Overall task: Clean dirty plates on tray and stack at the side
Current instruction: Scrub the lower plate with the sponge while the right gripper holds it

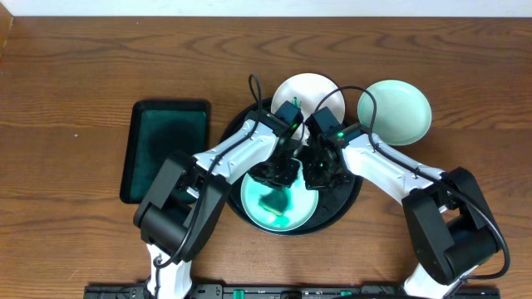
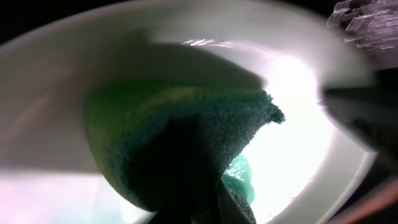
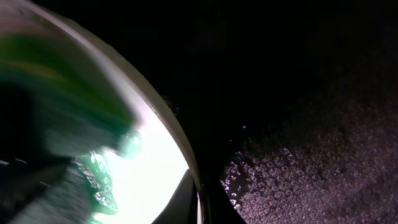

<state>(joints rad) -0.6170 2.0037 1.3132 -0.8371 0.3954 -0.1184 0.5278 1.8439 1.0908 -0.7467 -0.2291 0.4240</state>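
A white plate [image 1: 278,208] smeared with green lies at the front of the round black tray [image 1: 349,195]. My left gripper [image 1: 283,170] is shut on a green sponge [image 2: 186,137] and presses it on this plate [image 2: 298,124]. My right gripper [image 1: 320,170] is shut on the plate's right rim [image 3: 163,121], one finger inside and one outside; green marks [image 3: 93,180] show on the plate. A second white plate [image 1: 306,91] sits at the tray's back edge. A third plate [image 1: 397,112], plain, lies on the table to the right of the tray.
A rectangular black tray [image 1: 166,149] with a greenish floor lies on the wooden table left of the round tray. Both arms cross over the round tray's middle. The tray's textured floor [image 3: 311,168] shows beside the right fingers.
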